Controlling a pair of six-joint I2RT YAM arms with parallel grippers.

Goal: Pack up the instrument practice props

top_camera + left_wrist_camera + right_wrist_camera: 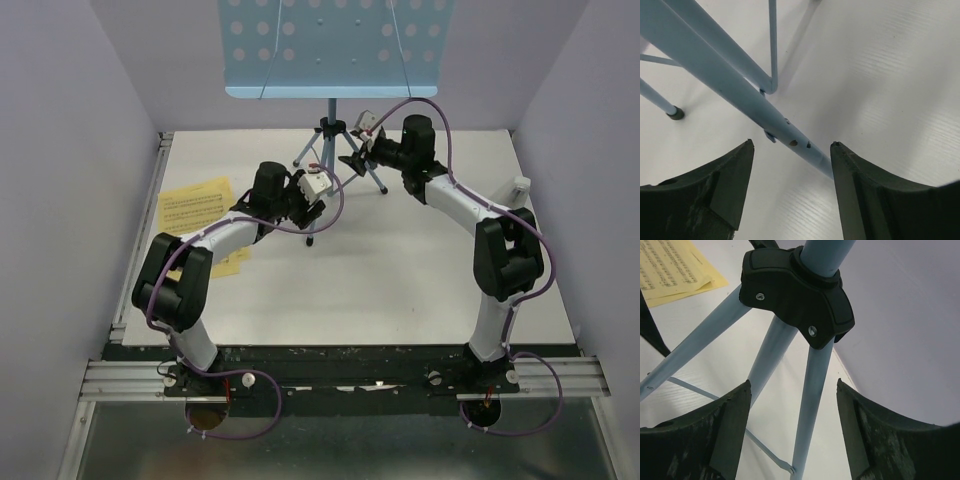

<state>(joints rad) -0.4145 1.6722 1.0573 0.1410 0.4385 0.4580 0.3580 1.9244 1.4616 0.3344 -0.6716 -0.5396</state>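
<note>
**Overhead view.** The music stand's desk (pixel 335 45) is cut off by the top edge, so its upper part is out of sight. The left arm (pixel 190 265) lies over the yellow sheet-music pages (pixel 195 208) and hides their near portion. The print is too small to read. The small whitish piece (pixel 520 186) near the table's right side is too small for its shape to be made out.

**Left wrist view.** One tripod leg (pixel 715 70) leaves the frame at top left. Its lower end vanishes behind a finger of the left gripper (pixel 792 147).

**Right wrist view.** The stand's pole (pixel 825 255) is cut by the top edge. The pages run off the top-left corner, their notation blurred. Both fingers of the right gripper (pixel 794 385) are cropped at the bottom.
</note>
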